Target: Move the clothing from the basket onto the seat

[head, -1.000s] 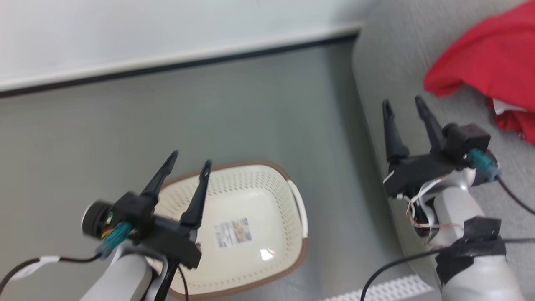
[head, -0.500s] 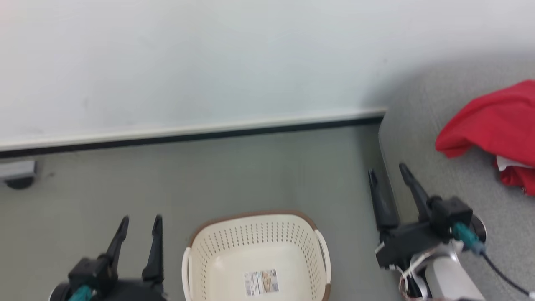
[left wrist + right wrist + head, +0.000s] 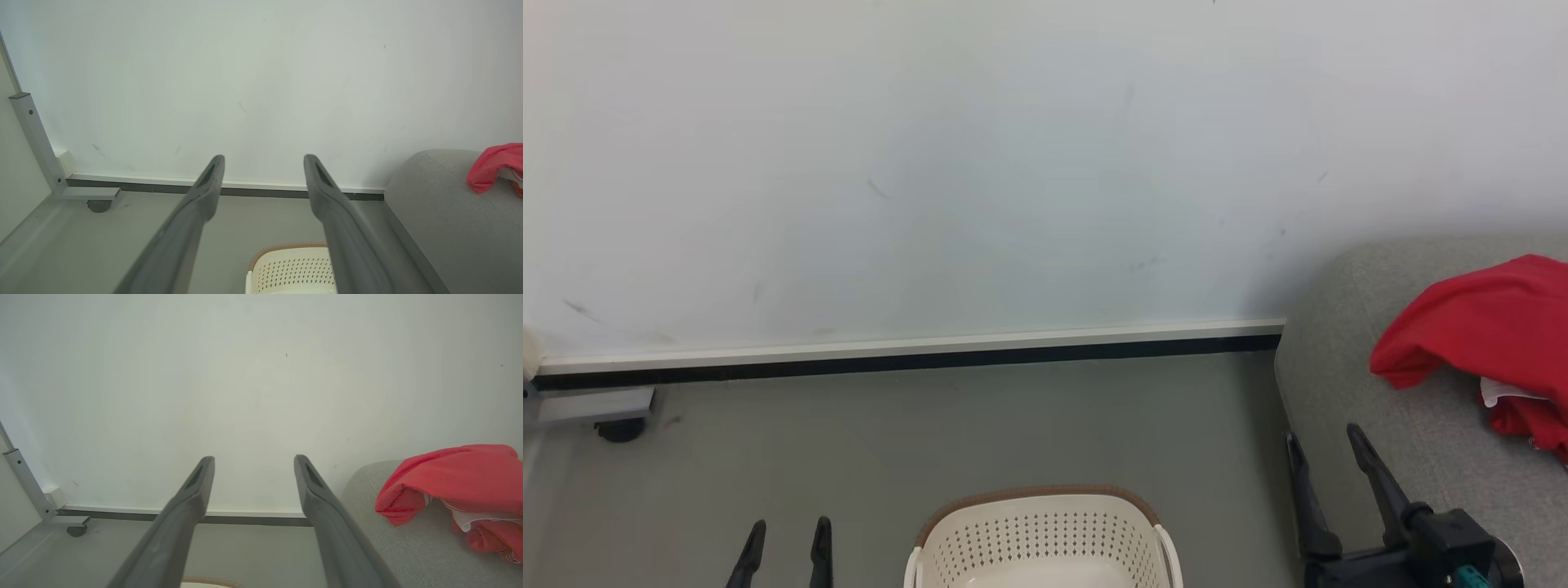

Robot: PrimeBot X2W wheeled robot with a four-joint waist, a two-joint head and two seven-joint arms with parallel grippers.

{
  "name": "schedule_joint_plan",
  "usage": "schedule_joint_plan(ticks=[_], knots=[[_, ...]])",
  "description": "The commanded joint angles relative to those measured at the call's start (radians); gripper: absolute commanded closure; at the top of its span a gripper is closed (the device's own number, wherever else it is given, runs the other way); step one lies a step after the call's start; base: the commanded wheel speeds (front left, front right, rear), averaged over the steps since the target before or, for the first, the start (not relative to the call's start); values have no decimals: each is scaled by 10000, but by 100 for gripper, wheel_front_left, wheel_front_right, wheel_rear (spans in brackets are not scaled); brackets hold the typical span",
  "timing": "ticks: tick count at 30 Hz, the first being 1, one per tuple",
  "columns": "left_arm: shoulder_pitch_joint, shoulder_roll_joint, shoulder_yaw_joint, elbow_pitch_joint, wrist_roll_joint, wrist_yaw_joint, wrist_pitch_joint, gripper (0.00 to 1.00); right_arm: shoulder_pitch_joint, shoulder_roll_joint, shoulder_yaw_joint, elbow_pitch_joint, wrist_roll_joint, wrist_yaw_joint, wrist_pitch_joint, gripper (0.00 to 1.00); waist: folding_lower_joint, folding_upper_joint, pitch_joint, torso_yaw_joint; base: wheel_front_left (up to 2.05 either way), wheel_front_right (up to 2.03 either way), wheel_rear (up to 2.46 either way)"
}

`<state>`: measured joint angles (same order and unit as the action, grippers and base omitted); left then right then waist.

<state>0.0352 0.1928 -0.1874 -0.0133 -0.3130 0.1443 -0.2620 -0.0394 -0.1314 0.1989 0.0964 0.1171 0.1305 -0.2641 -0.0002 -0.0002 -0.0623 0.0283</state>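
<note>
Red clothing with a white trim band lies bunched on the grey sofa seat at the right; it also shows in the wrist views as clothing and clothing. The cream basket with a brown rim stands on the floor at the bottom centre, its visible upper part holding no fabric. My left gripper is open, left of the basket, fingers empty. My right gripper is open beside the sofa's left edge, holding nothing.
A white wall with a dark baseboard runs behind the grey floor. A grey metal frame leg with a caster stands at the far left.
The head camera has tilted up, so the basket, sofa and grippers slid down the picture and more wall shows. The left gripper came off the basket to its left. Both stay open.
</note>
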Motion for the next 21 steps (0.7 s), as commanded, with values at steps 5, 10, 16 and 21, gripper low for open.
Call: schedule_joint_plan(ticks=[5,10,16,21], knots=[[709,-384,697,6,585,-736,-39,0,993,98,-172,-428,-125,4,0,0,2,2,-409,-49,0,0,0],[1064,-658,1096,95,1089,-1364,-39,0,1517,189,-205,-674,-62,4,-1,0,2,2,-472,-151,0,0,0],[1160,-1006,1534,228,1483,-1854,-39,0,1705,197,-247,-754,-37,4,0,0,2,2,-466,-139,0,0,0],[1170,-1170,1673,314,1622,-2042,-38,0,1764,220,-333,-761,-56,3,0,0,2,2,-508,-64,0,0,0]])
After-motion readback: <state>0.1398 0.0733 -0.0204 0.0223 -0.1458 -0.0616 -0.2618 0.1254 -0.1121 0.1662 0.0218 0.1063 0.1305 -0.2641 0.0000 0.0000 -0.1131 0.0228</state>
